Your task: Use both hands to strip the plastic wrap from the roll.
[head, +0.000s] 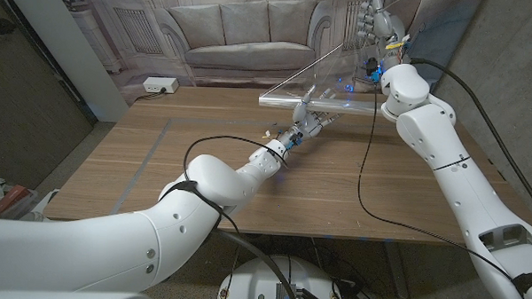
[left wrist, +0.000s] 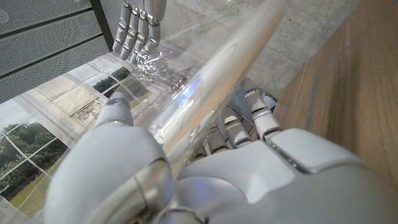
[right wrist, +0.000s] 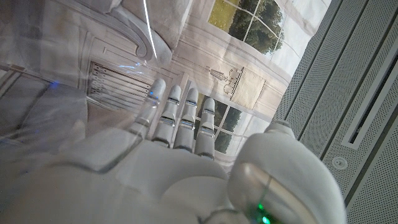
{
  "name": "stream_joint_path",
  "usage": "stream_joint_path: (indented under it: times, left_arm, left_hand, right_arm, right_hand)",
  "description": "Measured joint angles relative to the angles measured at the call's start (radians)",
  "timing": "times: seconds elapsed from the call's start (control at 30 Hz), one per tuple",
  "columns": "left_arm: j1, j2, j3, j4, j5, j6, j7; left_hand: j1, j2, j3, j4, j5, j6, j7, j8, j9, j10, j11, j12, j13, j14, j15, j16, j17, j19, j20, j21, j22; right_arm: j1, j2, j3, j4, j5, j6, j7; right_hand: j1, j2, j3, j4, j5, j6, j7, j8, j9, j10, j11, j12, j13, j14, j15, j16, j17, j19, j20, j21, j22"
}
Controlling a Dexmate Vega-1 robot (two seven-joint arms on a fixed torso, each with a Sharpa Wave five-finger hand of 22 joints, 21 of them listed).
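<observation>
A long roll (head: 339, 103) of clear plastic wrap is held up above the far middle of the table. My left hand (head: 308, 124) grips the roll (left wrist: 211, 93) around its middle, with the fingers (left wrist: 261, 118) curled over it. A clear sheet of wrap (head: 326, 67) stretches from the roll up to my right hand (head: 377, 20), which is raised high above the table's far right. The right hand's fingers (left wrist: 138, 28) hold the crumpled edge of the wrap (left wrist: 158, 62). In the right wrist view the right hand (right wrist: 168, 155) shows from behind with hazy film (right wrist: 43, 93) beside it.
The wooden table (head: 159, 163) has bare wood on its left and near sides. A backdrop printed with a sofa (head: 243, 33) hangs behind it. A white power strip (head: 159, 85) lies at the far left edge. A black cable (head: 365, 171) hangs from the right arm.
</observation>
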Motion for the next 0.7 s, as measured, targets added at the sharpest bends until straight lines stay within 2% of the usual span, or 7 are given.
stream_joint_path:
  times: [0.13,0.2,0.33,0.53,0.7]
  left_arm:
    - [0.000,0.003,0.000,0.001,-0.002,-0.002,-0.007]
    - [0.000,0.006,0.000,0.002,-0.004,-0.002,-0.013]
    - [0.000,0.011,0.002,0.004,-0.006,-0.002,-0.021]
    - [0.000,0.013,0.003,0.005,-0.010,0.000,-0.032]
    - [0.002,0.024,0.009,0.005,-0.012,0.003,-0.040]
  left_hand:
    - [0.000,0.000,-0.004,-0.004,0.000,0.000,0.000,-0.003,0.000,0.000,0.000,0.000,0.000,0.000,0.000,0.000,0.000,0.000,0.000,0.000,0.000]
    - [0.000,0.000,-0.007,-0.001,0.000,0.000,0.000,-0.003,0.000,0.000,0.000,0.000,0.000,0.000,0.000,0.000,0.000,0.000,0.000,0.000,0.000]
    - [0.000,0.000,-0.007,-0.001,0.004,0.000,0.000,-0.003,0.000,0.000,0.000,0.000,0.000,-0.004,0.004,0.000,0.000,0.000,0.000,0.000,0.000]
    - [0.000,0.000,-0.007,-0.001,0.005,0.000,0.000,-0.003,0.000,0.000,0.000,0.000,0.000,-0.004,0.004,0.000,0.000,0.000,0.000,-0.004,0.000]
    - [0.000,0.000,-0.007,-0.001,0.005,0.000,0.000,-0.003,0.000,0.000,0.000,0.000,0.000,-0.004,0.004,0.000,0.000,0.000,0.000,-0.004,0.000]
  right_arm:
    - [-0.003,-0.001,-0.005,-0.003,-0.006,0.006,-0.002]
    - [-0.005,-0.002,-0.009,-0.007,-0.015,0.011,-0.008]
    - [-0.009,-0.003,-0.015,-0.016,-0.036,0.015,-0.029]
    - [-0.015,-0.003,-0.026,-0.025,-0.054,0.019,-0.042]
    - [-0.022,-0.002,-0.034,-0.030,-0.098,0.047,-0.077]
  right_hand:
    - [-0.015,0.002,-0.007,0.002,0.004,-0.012,-0.009,0.000,-0.002,-0.034,-0.008,-0.007,-0.014,-0.044,0.002,-0.034,-0.018,-0.065,0.011,-0.064,0.000]
    - [-0.025,-0.001,-0.009,0.004,0.004,-0.014,-0.011,0.000,-0.007,-0.038,-0.011,-0.007,-0.019,-0.051,-0.004,-0.043,-0.026,-0.074,0.012,-0.098,0.000]
    - [-0.033,-0.001,-0.014,0.003,0.004,-0.019,-0.017,0.005,-0.007,-0.038,-0.011,-0.007,-0.028,-0.065,-0.023,-0.063,-0.042,-0.076,0.014,-0.176,0.000]
    - [-0.044,0.003,-0.021,-0.004,0.004,-0.015,-0.020,0.009,-0.012,-0.042,-0.016,-0.007,-0.038,-0.121,-0.070,-0.111,-0.067,-0.079,-0.005,-0.303,0.003]
    - [-0.044,0.003,-0.021,-0.004,0.004,-0.011,-0.024,0.009,-0.012,-0.036,-0.022,-0.007,-0.040,-0.131,-0.081,-0.117,-0.073,-0.081,-0.010,-0.324,0.004]
